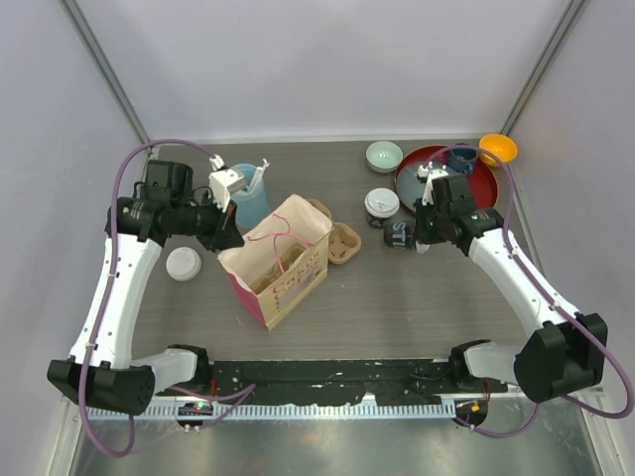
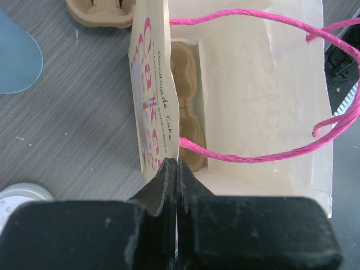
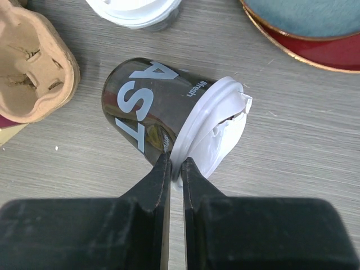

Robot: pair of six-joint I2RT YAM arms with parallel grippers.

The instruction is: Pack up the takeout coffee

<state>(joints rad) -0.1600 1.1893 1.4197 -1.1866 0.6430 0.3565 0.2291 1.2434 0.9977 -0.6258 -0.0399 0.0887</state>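
One takeout coffee cup (image 1: 400,235) (image 3: 149,109), black with a white lid, lies on its side right of centre. My right gripper (image 1: 421,234) (image 3: 175,164) is shut on the rim of its crumpled lid (image 3: 216,129). A second cup (image 1: 381,203) (image 3: 135,10) stands upright just behind it. The cream paper bag (image 1: 290,260) (image 2: 264,107) with pink handles stands open at the middle. My left gripper (image 1: 229,241) (image 2: 176,166) is shut on the bag's left wall. A brown cardboard carrier (image 2: 185,84) lies inside the bag.
Another cardboard carrier (image 1: 343,242) (image 3: 34,67) rests right of the bag. A white-lidded round thing (image 1: 183,264) (image 2: 22,194) sits at the left. Behind are a light-blue cup (image 1: 248,194), a green bowl (image 1: 384,156), a red plate (image 1: 481,186) holding a dark mug (image 1: 461,159), and an orange bowl (image 1: 497,149).
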